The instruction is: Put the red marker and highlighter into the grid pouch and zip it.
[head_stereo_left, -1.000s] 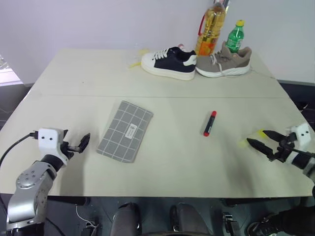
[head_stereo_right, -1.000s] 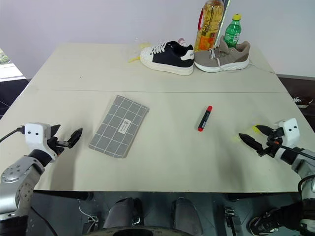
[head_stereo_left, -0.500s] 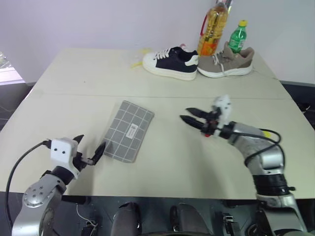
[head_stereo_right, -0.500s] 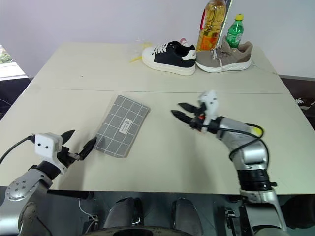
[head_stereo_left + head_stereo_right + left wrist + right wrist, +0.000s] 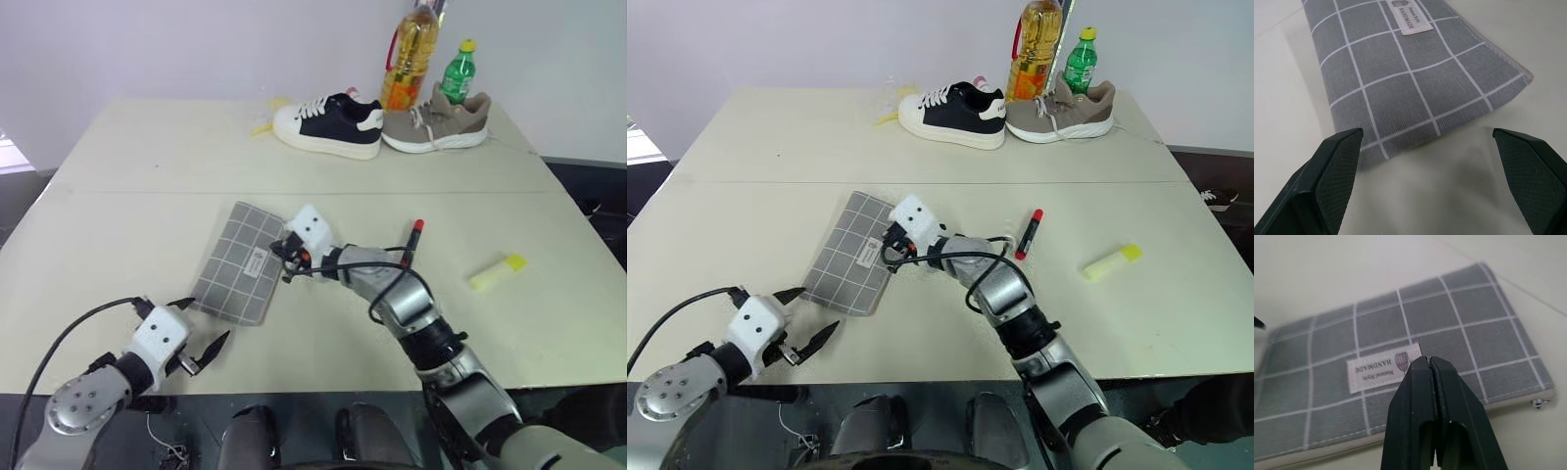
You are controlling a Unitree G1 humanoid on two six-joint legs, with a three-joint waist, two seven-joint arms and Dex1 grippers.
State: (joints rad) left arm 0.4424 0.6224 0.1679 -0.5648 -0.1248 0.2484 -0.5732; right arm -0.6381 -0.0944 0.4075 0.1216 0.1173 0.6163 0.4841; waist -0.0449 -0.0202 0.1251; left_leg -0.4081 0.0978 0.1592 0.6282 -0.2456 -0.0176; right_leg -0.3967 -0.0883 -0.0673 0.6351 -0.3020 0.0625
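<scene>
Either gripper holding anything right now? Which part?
Nothing is held. The right gripper is shut with nothing between its fingers, above the grid pouch. The left gripper is open near the pouch's end.

Beige table (image 5: 147, 176), seam across. At far edge: black-and-white sneaker (image 5: 328, 122) beside taupe sneaker (image 5: 436, 122), toes pointing left. Behind them, upright oil bottle (image 5: 407, 59) and green bottle (image 5: 458, 71). Yellowish scrap (image 5: 265, 122) near black sneaker's toe.

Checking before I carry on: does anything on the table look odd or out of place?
Two shoes and two bottles stand at the table's far edge, unrelated to the job. Otherwise nothing stands out: the grid pouch lies flat, and the red marker and the highlighter are loose to its right.
</scene>
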